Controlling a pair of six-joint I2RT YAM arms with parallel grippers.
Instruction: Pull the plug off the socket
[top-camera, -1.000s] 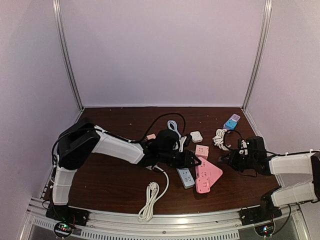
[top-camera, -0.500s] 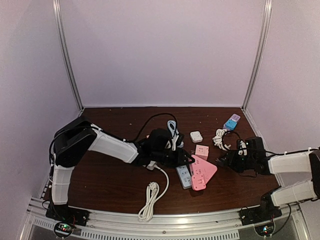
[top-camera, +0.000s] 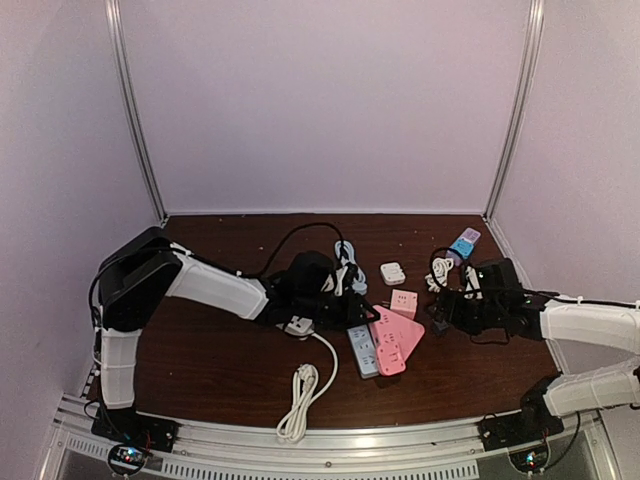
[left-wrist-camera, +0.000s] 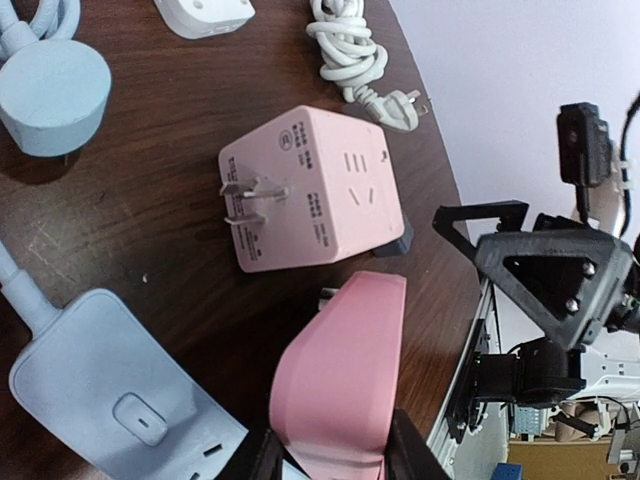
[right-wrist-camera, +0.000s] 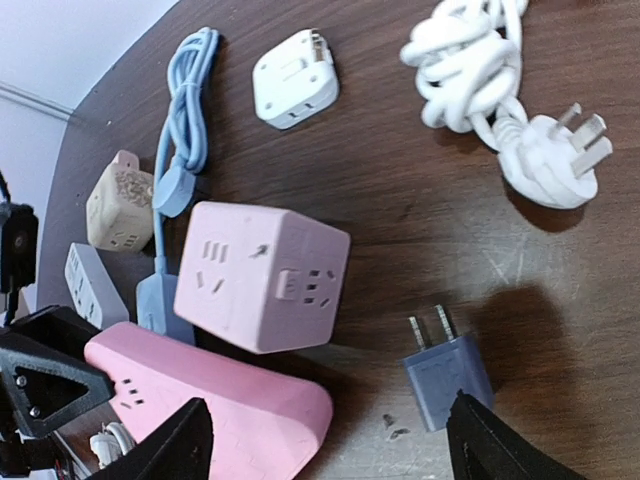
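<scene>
The socket is a pink wedge-shaped power strip (left-wrist-camera: 345, 370), and my left gripper (left-wrist-camera: 330, 465) is shut on its near end, a finger on either side. In the top view that pink socket (top-camera: 393, 342) lies mid-table with the left gripper (top-camera: 362, 318) at its left. The plug, a small blue-grey adapter (right-wrist-camera: 448, 380) with two bare prongs, lies loose on the wood, apart from the socket. My right gripper (right-wrist-camera: 330, 430) stands open, with the plug just inside its right finger and not pinched. From above, the right gripper (top-camera: 443, 312) is to the right of the socket.
A pink cube socket (right-wrist-camera: 262, 275) sits between the two grippers. A light blue power strip (left-wrist-camera: 110, 380) lies against the pink socket's left. Behind are a white coiled cable (right-wrist-camera: 470, 60), a white adapter (right-wrist-camera: 293, 80), a blue cable (right-wrist-camera: 185, 100) and a beige cube (right-wrist-camera: 120, 205). Another white cable (top-camera: 300, 395) lies near the front.
My right gripper has opened and the plug now lies free on the table. The left arm has drawn the pink socket leftward, and the right arm has shifted back and left.
</scene>
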